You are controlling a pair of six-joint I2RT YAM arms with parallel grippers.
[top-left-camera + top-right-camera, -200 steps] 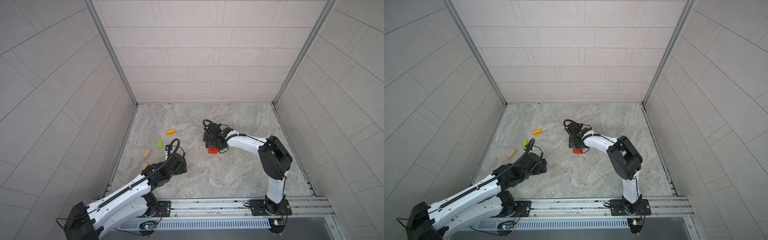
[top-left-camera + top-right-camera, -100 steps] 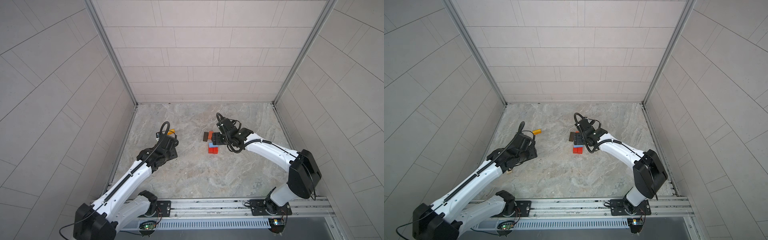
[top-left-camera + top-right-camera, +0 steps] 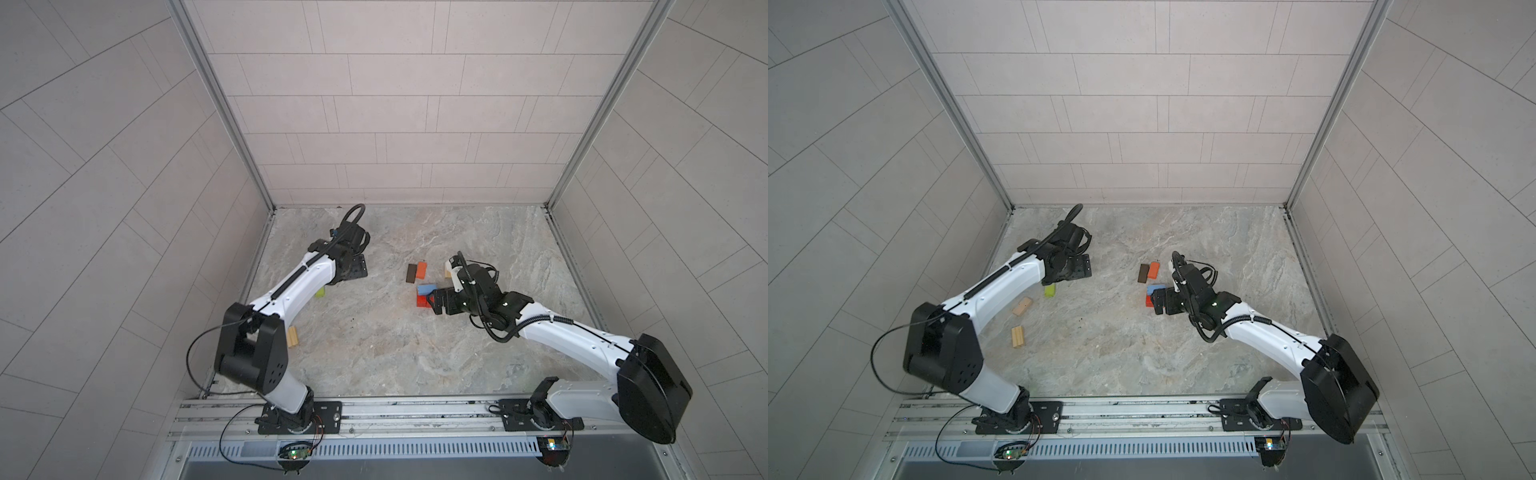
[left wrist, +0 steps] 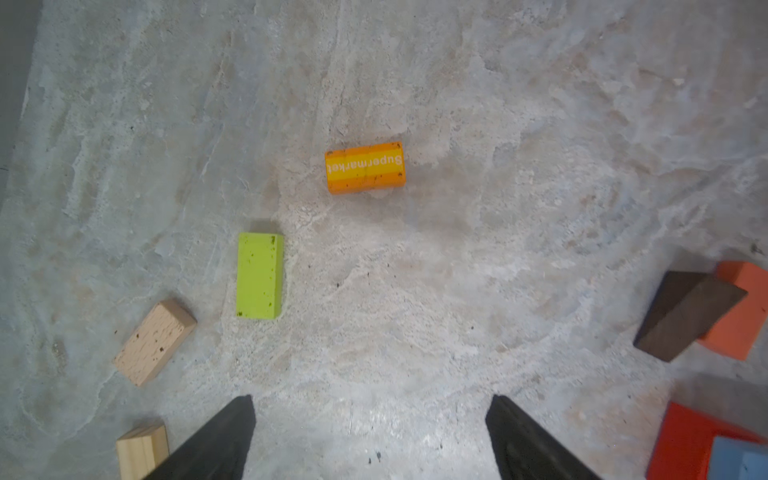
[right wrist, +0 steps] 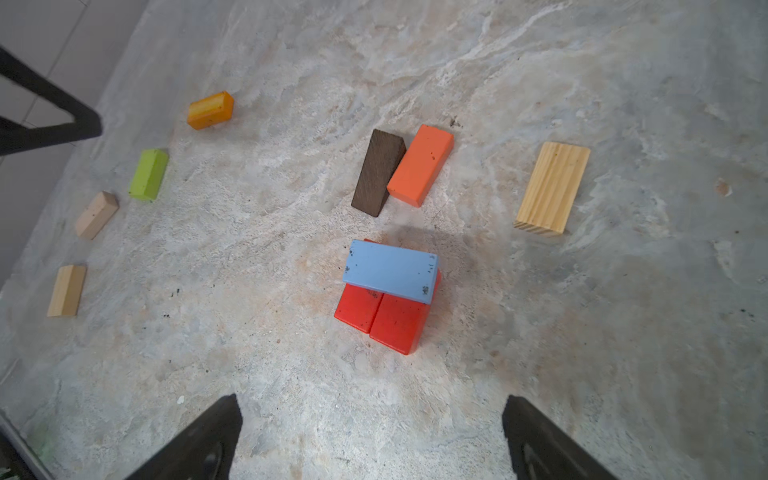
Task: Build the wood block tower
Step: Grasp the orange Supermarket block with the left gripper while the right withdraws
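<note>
Just ahead of the right gripper (image 5: pixel 370 436), jaws wide and empty, sits the tower (image 5: pixel 388 291): light blue block (image 5: pixel 390 272) skewed across two red ones. Left gripper (image 4: pixel 370 436) is wide too, orange block (image 4: pixel 365 167) ahead. Stacking onto that crooked blue could topple everything.

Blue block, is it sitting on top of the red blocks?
Yes, the blue block lies flat across two red blocks.
</note>
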